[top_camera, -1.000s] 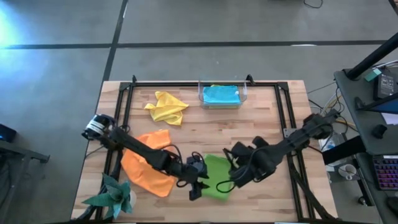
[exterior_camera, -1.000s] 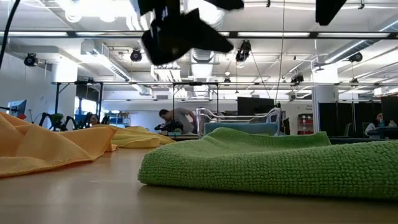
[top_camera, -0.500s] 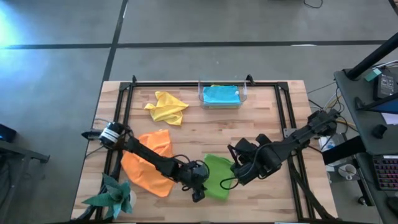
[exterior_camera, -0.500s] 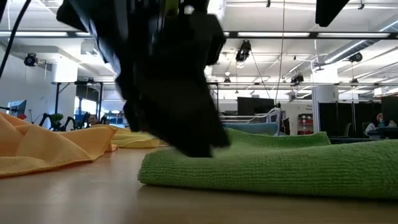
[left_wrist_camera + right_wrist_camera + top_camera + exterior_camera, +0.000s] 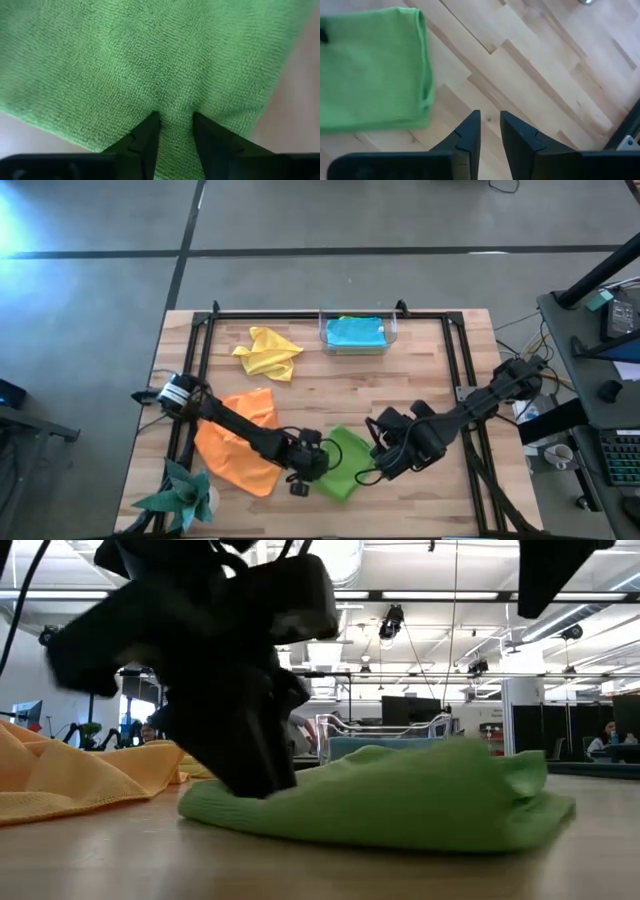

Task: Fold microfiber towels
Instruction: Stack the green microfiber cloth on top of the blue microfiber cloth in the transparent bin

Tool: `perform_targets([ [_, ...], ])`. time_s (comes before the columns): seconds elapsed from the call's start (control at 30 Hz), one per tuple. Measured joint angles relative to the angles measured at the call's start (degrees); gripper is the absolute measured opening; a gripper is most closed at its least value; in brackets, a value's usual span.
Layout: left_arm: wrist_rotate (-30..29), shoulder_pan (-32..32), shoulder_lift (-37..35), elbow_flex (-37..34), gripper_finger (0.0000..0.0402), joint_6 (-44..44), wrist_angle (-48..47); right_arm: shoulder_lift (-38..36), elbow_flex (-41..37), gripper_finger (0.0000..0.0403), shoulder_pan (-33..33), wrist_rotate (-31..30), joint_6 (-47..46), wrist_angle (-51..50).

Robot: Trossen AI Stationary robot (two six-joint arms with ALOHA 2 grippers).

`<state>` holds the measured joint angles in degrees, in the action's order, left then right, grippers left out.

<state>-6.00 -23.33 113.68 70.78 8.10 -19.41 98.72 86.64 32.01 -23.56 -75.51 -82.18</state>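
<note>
A: Green towel point(image 5: 344, 462) pos?
B: Table point(image 5: 420, 370) approx 6 o'clock. Left claw point(image 5: 173, 131) pinching its edge. Right claw point(image 5: 489, 131) at towel's 3 o'clock, over bare wood, fingers narrowly apart, holding nothing.

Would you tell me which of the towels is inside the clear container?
The blue towel, in the clear container at the table's far edge. The yellow, orange and green towels lie directly on the wood.
</note>
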Motion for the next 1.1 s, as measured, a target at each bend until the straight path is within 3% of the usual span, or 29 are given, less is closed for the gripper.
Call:
perform_targets([
  [0.2, -1.28, 3.54, -0.72, -0.07, 0.01, -16.45, -5.61, -0.07, -2.22, 0.0075, 0.37, 1.52, -1.46, 0.1],
  [0.43, -4.8, 8.28, -2.47, -0.24, 0.0099, -30.97, -6.09, -0.07, -5.39, 0.0071, 0.37, 2.79, -1.48, -0.08],
  [0.57, -6.89, 10.49, -2.71, 0.48, 0.0099, -44.44, -6.55, -0.2, -7.62, 0.0075, 0.31, 2.77, -1.26, -0.19],
  [0.77, -17.05, 11.84, -2.73, 2.3, 0.0099, -58.24, -4.68, -2.32, -12.21, 0.0076, 0.24, 2.96, -2.21, -0.49],
  [0.97, -28.25, 11.89, -2.88, 2.8, 0.0099, -58.73, -0.93, -6.89, -14.9, 0.0076, 0.24, 2.98, -5.3, -0.42],
  [1.1, -32.55, 11.76, -2.88, 2.8, 0.0099, -50.06, -0.85, -10.15, -15.2, 0.0076, 0.24, 2.83, -6.76, -0.21],
])
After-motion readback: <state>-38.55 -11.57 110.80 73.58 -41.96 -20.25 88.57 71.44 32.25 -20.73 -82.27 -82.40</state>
